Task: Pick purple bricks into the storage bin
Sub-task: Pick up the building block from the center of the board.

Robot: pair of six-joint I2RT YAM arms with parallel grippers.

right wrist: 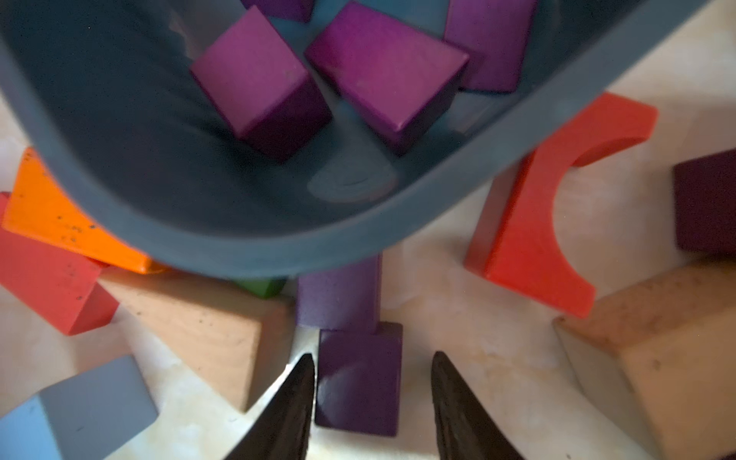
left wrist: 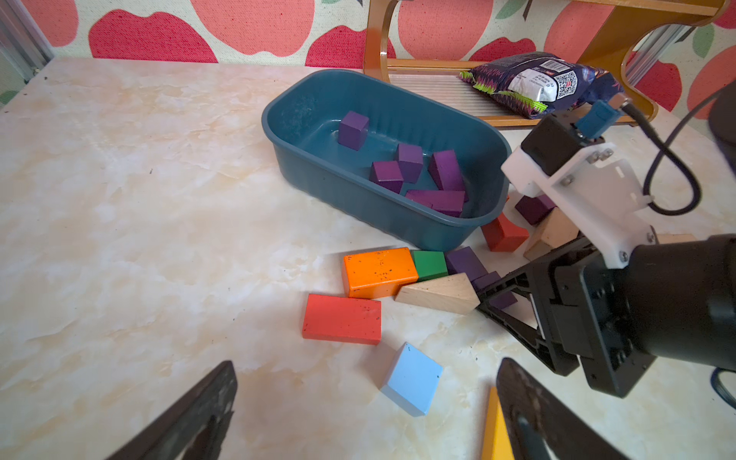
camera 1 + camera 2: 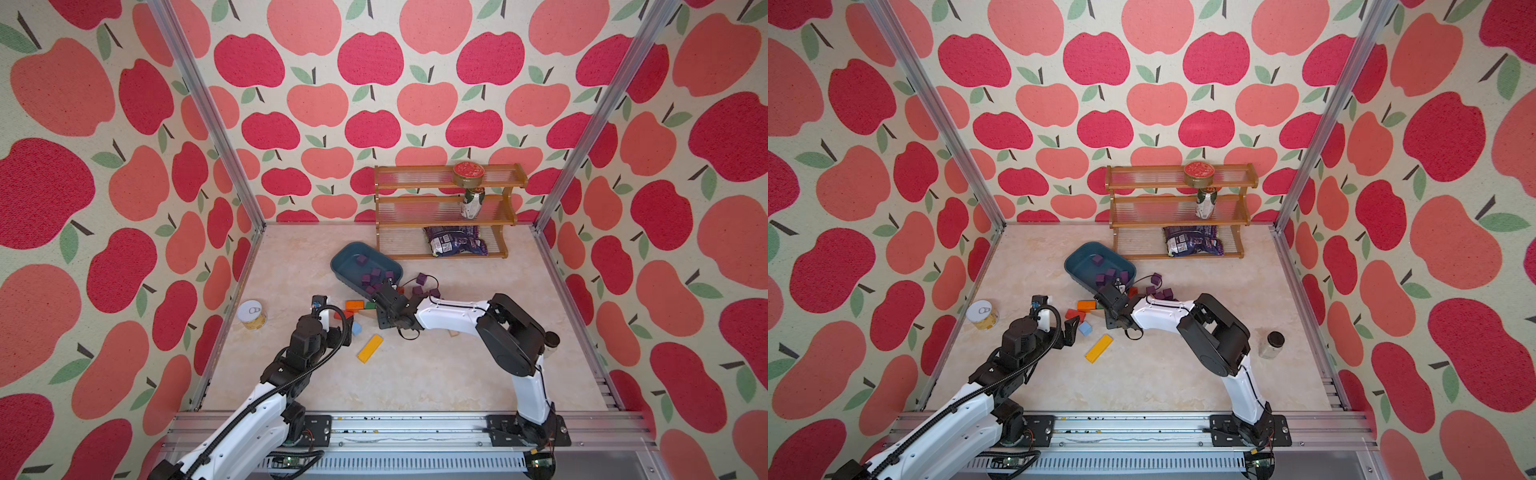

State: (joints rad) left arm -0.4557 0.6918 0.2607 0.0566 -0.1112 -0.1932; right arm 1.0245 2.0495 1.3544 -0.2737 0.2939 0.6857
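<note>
The right jaws are straddling a purple brick [image 1: 358, 382] on the counter [image 2: 159, 199] just outside the storage bin [image 2: 398, 107], standing apart (one tip touching it, a gap at the other). Several purple bricks [image 2: 410, 161] are lying inside the bin. The left jaws are hanging wide apart near it.

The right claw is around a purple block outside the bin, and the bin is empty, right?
No, the bin isn't empty. The left wrist view shows several purple blocks inside it. The right claw is around a purple block outside the bin.
</note>
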